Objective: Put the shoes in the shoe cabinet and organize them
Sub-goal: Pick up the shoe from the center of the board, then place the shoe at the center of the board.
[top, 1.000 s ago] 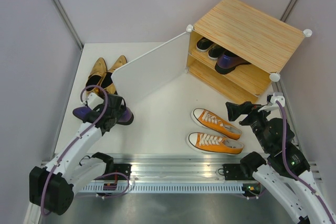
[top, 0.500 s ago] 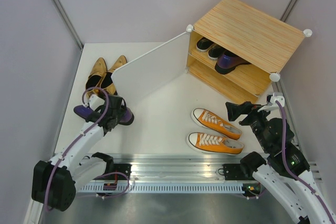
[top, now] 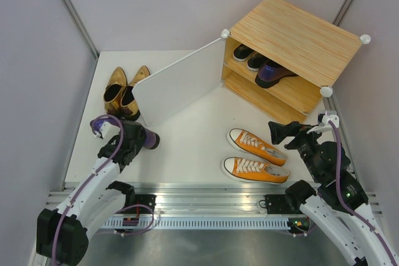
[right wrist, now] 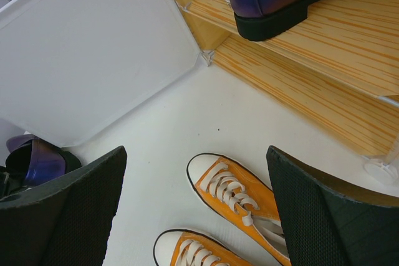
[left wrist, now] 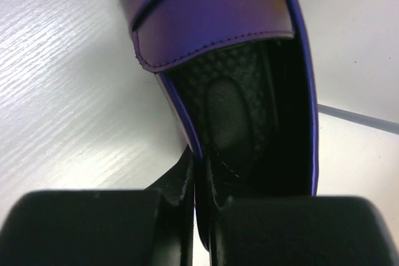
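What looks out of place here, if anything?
The pair is split. One purple loafer sits askew on the shoe cabinet shelf beside the black sneakers; its mate is far off, pinched in the left gripper.

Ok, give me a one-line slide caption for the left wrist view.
Left gripper clamps the side rim of a purple loafer, white table beneath.

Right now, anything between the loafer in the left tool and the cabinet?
Nothing visible blocks it. The loafer, pinched in the left tool, sits on the near side of the open door, close to its free edge. The orange sneakers lie nearer than the straight line to the cabinet. Mind the door edge.
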Controlling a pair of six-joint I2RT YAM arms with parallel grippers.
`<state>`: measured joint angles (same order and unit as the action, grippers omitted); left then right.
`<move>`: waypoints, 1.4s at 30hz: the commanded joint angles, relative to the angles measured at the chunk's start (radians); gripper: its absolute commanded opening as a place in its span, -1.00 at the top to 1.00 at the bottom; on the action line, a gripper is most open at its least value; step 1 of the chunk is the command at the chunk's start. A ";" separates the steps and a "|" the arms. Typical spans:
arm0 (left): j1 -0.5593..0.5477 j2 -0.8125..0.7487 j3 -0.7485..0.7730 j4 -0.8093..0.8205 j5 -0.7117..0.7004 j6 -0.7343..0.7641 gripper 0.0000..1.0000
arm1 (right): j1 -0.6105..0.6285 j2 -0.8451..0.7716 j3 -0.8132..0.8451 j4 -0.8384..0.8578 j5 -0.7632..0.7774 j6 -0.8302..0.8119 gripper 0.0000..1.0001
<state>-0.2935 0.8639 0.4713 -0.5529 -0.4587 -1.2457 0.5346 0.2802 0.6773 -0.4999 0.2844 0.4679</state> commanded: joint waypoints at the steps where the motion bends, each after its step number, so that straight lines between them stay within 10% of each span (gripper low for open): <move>1: -0.015 -0.008 -0.060 0.001 0.141 -0.029 0.87 | 0.005 -0.010 -0.004 0.034 -0.013 0.009 -0.92; 21: -0.016 -0.305 0.038 -0.315 -0.055 -0.167 0.96 | 0.013 -0.019 -0.002 0.032 -0.010 0.006 -0.92; 42: -0.016 -0.229 0.593 -0.334 -0.213 0.170 0.96 | 0.016 -0.015 0.010 0.026 0.012 0.002 -0.92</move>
<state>-0.3073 0.6216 0.9516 -1.0225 -0.6243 -1.2011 0.5461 0.2653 0.6758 -0.4999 0.2859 0.4679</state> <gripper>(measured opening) 0.043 0.960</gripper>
